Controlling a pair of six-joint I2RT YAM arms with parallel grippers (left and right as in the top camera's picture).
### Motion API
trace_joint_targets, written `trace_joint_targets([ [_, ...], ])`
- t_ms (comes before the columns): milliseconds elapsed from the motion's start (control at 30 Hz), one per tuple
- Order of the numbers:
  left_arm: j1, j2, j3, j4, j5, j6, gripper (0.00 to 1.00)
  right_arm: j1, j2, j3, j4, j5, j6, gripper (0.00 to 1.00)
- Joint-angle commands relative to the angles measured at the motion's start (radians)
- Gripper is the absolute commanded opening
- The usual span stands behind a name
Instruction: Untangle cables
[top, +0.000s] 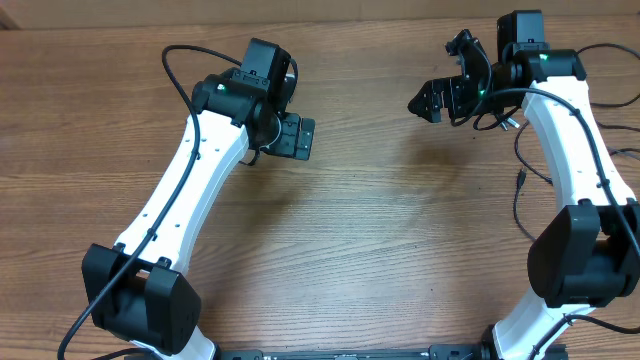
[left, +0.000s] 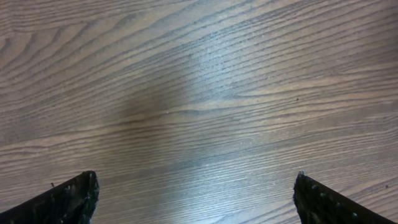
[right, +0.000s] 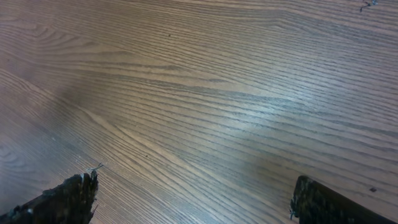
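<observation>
The cables (top: 517, 200) are thin black cords lying on the wooden table at the right, beside and partly under my right arm. One small plug end (top: 522, 178) rests on the wood and a silver tip (top: 510, 123) shows close to the right wrist. My right gripper (top: 440, 75) hovers left of them, open and empty. My left gripper (top: 310, 140) is far off at centre left, also open and empty. Only bare wood shows between the fingertips of the left gripper (left: 194, 180) and of the right gripper (right: 196, 180); neither wrist view shows a cable.
The white left arm (top: 185, 190) runs from the front left, the white right arm (top: 575, 150) along the right side. Thicker black wires (top: 185, 70) follow both arms. The wooden table (top: 370, 230) lies between the two arms.
</observation>
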Motion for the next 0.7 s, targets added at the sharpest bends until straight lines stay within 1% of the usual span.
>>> trace_joint_targets([
  [0,-0.016,-0.029,0.01,0.015,0.004,0.005,1.0,-0.001,0.006,-0.007,0.004,0.006,0.002,1.0],
  [200,-0.035,-0.123,0.01,0.098,-0.003,0.024,1.0,-0.001,0.006,-0.007,0.004,0.006,0.001,1.0],
  [300,-0.035,-0.166,0.01,0.114,-0.003,0.043,1.0,-0.001,0.006,-0.007,0.004,0.006,0.001,1.0],
  [500,-0.036,-0.259,0.01,0.13,0.004,0.039,1.0,-0.001,0.006,-0.007,0.004,0.006,0.001,1.0],
  [667,-0.036,-0.332,0.008,0.183,0.032,0.039,1.0,-0.001,0.006,-0.007,0.004,0.006,0.001,1.0],
])
